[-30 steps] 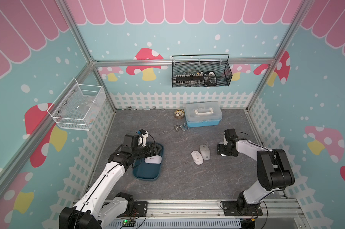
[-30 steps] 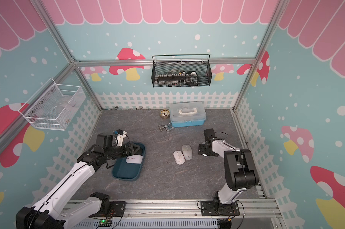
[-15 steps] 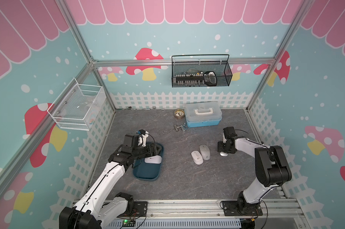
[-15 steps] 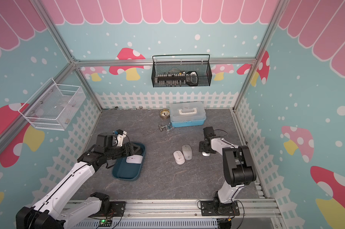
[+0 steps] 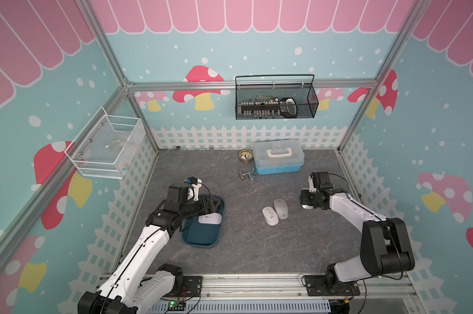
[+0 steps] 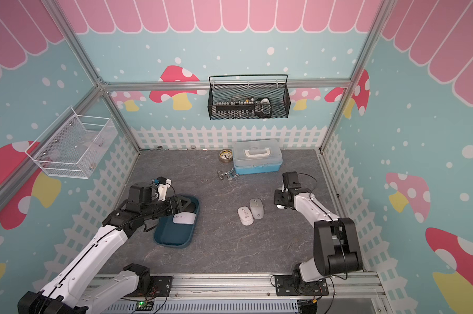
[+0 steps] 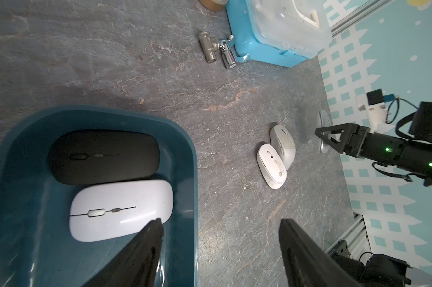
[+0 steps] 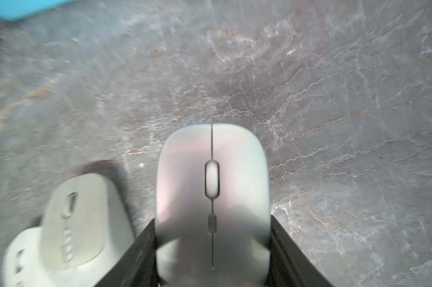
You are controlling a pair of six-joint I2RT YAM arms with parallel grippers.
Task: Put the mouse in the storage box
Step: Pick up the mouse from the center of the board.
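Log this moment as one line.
right hand: shut on grey mouse | left hand: open over storage box | in box: black mouse, white mouse | table: two mice

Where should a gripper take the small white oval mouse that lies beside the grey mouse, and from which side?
Probably from above, fingers on its two short ends: the small white oval mouse lies flat, and one long side touches the grey mouse, leaving no gap there for a finger.
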